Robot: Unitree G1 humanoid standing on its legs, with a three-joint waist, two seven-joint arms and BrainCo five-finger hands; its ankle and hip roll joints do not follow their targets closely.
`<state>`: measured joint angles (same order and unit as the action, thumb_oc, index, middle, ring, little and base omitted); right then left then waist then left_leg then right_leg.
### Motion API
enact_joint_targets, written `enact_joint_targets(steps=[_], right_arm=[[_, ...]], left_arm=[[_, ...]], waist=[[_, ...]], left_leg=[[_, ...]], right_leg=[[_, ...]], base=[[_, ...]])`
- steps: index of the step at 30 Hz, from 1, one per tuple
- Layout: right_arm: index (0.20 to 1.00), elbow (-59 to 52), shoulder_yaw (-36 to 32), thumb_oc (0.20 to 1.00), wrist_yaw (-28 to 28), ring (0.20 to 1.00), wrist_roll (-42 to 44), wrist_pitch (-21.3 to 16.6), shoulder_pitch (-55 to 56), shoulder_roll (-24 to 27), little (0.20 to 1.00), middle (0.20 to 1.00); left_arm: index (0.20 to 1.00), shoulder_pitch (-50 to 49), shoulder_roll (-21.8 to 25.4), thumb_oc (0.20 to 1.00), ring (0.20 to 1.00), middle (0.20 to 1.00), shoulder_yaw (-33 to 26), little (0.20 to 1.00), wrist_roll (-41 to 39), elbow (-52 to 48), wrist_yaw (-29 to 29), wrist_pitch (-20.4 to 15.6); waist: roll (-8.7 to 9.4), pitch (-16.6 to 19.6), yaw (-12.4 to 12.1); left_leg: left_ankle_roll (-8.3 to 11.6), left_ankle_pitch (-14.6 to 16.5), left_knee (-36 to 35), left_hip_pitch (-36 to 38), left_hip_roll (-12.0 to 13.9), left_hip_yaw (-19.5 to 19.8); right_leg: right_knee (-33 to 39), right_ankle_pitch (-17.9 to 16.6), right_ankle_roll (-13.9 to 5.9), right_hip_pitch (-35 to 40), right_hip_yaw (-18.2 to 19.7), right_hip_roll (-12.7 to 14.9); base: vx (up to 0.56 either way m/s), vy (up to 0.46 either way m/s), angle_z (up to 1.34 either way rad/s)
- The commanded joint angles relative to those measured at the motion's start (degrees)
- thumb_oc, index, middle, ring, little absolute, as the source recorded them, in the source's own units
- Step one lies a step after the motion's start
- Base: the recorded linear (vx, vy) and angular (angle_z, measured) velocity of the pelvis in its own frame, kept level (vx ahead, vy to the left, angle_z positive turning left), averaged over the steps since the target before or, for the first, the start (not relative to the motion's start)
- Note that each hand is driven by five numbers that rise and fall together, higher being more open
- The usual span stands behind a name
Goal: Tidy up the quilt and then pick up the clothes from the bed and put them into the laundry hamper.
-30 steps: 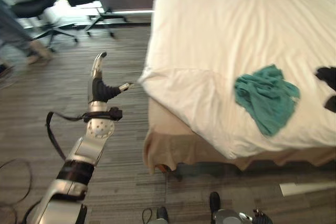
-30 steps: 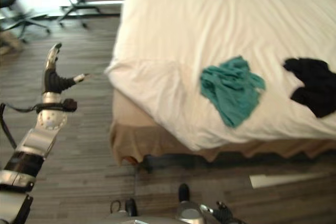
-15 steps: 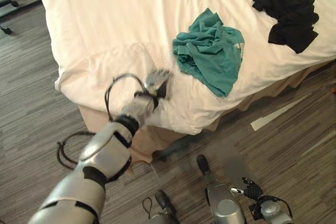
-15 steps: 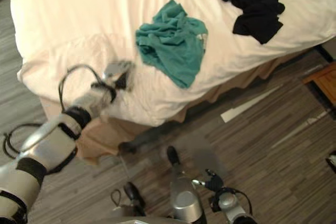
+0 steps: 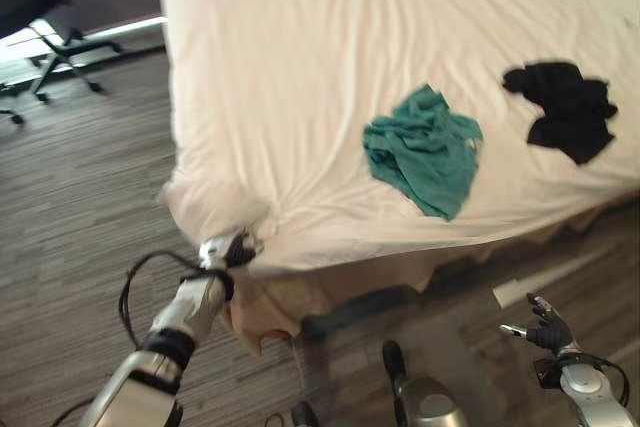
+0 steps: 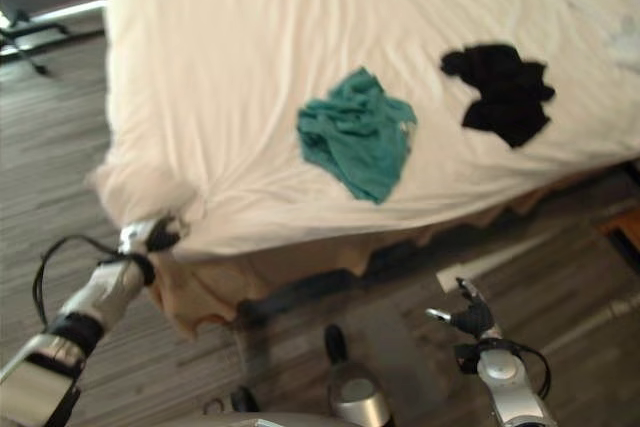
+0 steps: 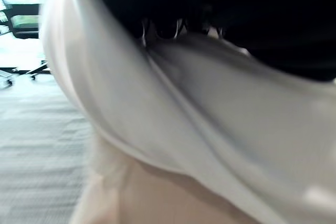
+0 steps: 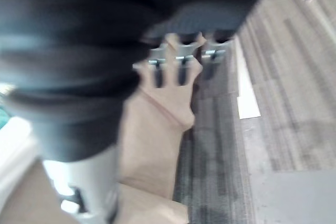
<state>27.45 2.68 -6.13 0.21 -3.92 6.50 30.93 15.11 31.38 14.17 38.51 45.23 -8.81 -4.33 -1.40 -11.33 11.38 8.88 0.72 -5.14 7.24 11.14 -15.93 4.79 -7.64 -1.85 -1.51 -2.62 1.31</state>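
A cream quilt covers the bed, bunched at its near left corner. My left hand is at that corner below the bed's edge, fingers curled into the cloth; in the left wrist view the quilt pulls into taut folds from the fingers. A crumpled teal garment lies on the quilt near the front edge. A black garment lies to its right. My right hand hangs low over the floor at the lower right, fingers relaxed and holding nothing.
A tan bed skirt hangs below the quilt along the bed's front. An office chair stands at the far left on the wood-look floor. A white strip lies on the floor by the bed's front.
The camera has swung, so the whole bed sits differently. My left hand has come down to the quilt's corner at the bed's edge. My right hand has risen a little.
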Motion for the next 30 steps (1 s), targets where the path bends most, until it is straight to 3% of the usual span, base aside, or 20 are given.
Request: enact_joint_targets(steps=[1,4,5,6,7,8,12,14,15,18,19,24,26,30], right_arm=[[1.0,-2.24,-1.21,1.0,-0.77,1.0,-3.12,-3.04,-7.73,0.55,1.0,1.0],[1.0,-6.03,0.48,1.0,-1.29,1.0,-4.02,-3.94,-14.84,2.44,1.0,1.0],[1.0,-6.04,2.8,1.0,-2.12,1.0,-4.18,-4.4,-21.55,3.58,1.0,1.0],[1.0,-5.93,2.89,1.0,-2.15,1.0,-4.16,-4.44,-21.73,3.62,1.0,1.0],[0.2,-5.35,5.99,0.2,-2.7,0.2,-4.23,-4.26,-29.12,4.48,0.2,0.2],[0.2,-5.3,6.03,0.2,-2.71,0.2,-4.22,-4.28,-29.18,4.49,0.2,0.2],[0.2,4.91,16.16,0.2,-5.09,0.2,-1.52,-3.18,-56.22,5.02,0.2,0.2],[0.2,7.85,18.08,0.2,-5.31,0.2,-0.17,-3.26,-61.31,5.18,0.2,0.2],[0.2,11.77,21.16,0.2,-6.11,0.2,1.24,-2.96,-69.2,3.89,0.2,0.2],[0.2,14.49,23.23,0.2,-7.03,0.2,3.05,-3.17,-74.45,2.25,0.2,0.2],[0.2,16.21,25.38,0.2,-7.61,0.2,3.02,-3.33,-77.41,-0.12,0.2,0.2],[0.2,16.23,27.36,0.2,-6.73,0.2,3.29,-3.5,-75.09,-7.22,0.2,0.2],[0.2,16.02,33.94,0.2,-5.4,0.2,-6.91,-2.75,-69.63,-11.8,0.2,0.2],[0.2,15.58,37.9,0.2,-1.79,0.2,-11.26,-3.35,-58.14,-16.23,0.2,0.2]], left_arm=[[1.0,-3.49,4.91,1.0,1.0,1.0,-1.41,1.0,-3.52,11.7,1.07,6.87],[1.0,-7.63,-1.34,1.0,1.0,1.0,-2.86,1.0,-8.32,17.28,-0.52,6.44],[1.0,-9.32,-5.76,1.0,1.0,1.0,-1.62,1.0,-10.7,21.99,-1.28,5.98],[1.0,-9.24,-5.82,1.0,1.0,1.0,-1.68,1.0,-10.71,22.08,-1.33,5.94],[1.0,-11.39,-8.73,1.0,1.0,1.0,0.45,1.0,-11.66,23.99,-0.68,5.52],[1.0,-11.38,-8.75,1.0,1.0,1.0,0.42,1.0,-11.66,24.0,-0.69,5.51],[1.0,-12.16,-11.44,1.0,1.0,1.0,7.89,1.0,-13.0,26.18,0.03,3.72],[1.0,-11.25,-11.71,1.0,1.0,1.0,8.93,1.0,-13.19,26.15,-0.05,3.53],[1.0,-8.78,-11.46,1.0,1.0,1.0,11.89,1.0,-13.2,26.13,-0.68,3.22],[1.0,-6.13,-10.7,1.0,1.0,1.0,14.94,1.0,-13.34,24.85,-1.73,2.64],[1.0,-2.67,-10.39,1.0,1.0,1.0,18.67,1.0,-12.86,22.18,-2.92,1.9],[1.0,1.07,-11.8,1.0,1.0,1.0,21.64,1.0,-13.45,18.93,-4.31,1.7],[1.0,2.82,-12.68,1.0,1.0,1.0,21.06,1.0,-13.41,18.24,-6.21,1.9],[1.0,2.76,-13.5,1.0,1.0,1.0,20.56,1.0,-12.04,18.17,-7.31,2.13]], waist=[[2.4,0.53,-4.19],[2.81,1.74,-6.5],[3.15,2.32,-8.32],[3.13,2.42,-8.2],[3.4,2.54,-10.5],[3.39,2.55,-10.43],[3.64,-1.97,-16.84],[3.37,-3.05,-17.47],[2.88,-5.69,-19.01],[2.16,-8.12,-20.23],[1.1,-10.16,-21.2],[-0.03,-12.85,-21.91],[0.09,-13.69,-21.59],[0.62,-13.18,-20.53]], left_leg=[[-0.63,0.43,0.14,-0.58,0.03,2.29],[-0.93,0.76,0.14,-0.29,-0.4,3.81],[-1.06,0.7,0.14,-0.78,-0.68,5.1],[-1.08,0.49,0.14,-1.08,-0.69,5.19],[-1.11,0.21,0.14,-1.98,-0.88,6.64],[-1.11,0.2,0.14,-2.02,-0.88,6.68],[-0.39,-2.52,0.36,-9.06,-1.2,11.52],[-0.26,-3.02,0.56,-10.66,-1.22,12.33],[0.14,-4.07,0.95,-13.47,-0.98,13.29],[0.73,-5.12,1.88,-17.03,-0.8,14.29],[1.04,-5.9,2.28,-19.89,-0.48,15.15],[1.0,-6.56,3.48,-23.93,-0.24,14.88],[0.99,-6.23,4.55,-24.18,-0.33,14.66],[0.94,-5.64,4.43,-22.74,-0.3,14.66]], right_leg=[[-5.29,9.27,-10.51,0.58,-0.13,8.67],[-4.61,9.64,-10.32,2.83,-2.1,9.22],[-4.28,9.64,-10.21,3.55,-3.65,9.56],[-4.18,9.42,-10.17,3.34,-3.7,9.56],[-4.25,9.61,-10.03,3.61,-5.07,9.69],[-4.26,9.61,-10.03,3.6,-5.11,9.7],[-5.5,9.64,-9.85,-0.03,-7.86,9.83],[-6.11,9.68,-9.75,-1.4,-8.28,9.89],[-7.28,9.76,-9.58,-3.91,-8.86,10.0],[-8.85,9.75,-9.47,-7.05,-9.36,10.2],[-10.47,10.04,-9.44,-9.79,-10.22,10.36],[-13.13,10.12,-9.52,-14.53,-10.38,10.95],[-12.92,10.25,-9.27,-14.46,-10.02,10.93],[-11.73,10.42,-9.24,-12.8,-9.75,10.65]], base=[[0.05,0.03,0.33],[0.05,0.028,0.39],[0.02,0.029,0.36],[0.03,0.025,0.49],[0.01,0.012,0.67],[-0.01,0.013,0.72],[-0.2,-0.003,0.64],[-0.16,0.009,0.69],[-0.11,0.02,0.47],[-0.19,0.009,0.21],[-0.15,0.022,0.35],[-0.11,0.036,0.17],[-0.04,-0.008,0.05],[0.0,-0.008,0.0]])
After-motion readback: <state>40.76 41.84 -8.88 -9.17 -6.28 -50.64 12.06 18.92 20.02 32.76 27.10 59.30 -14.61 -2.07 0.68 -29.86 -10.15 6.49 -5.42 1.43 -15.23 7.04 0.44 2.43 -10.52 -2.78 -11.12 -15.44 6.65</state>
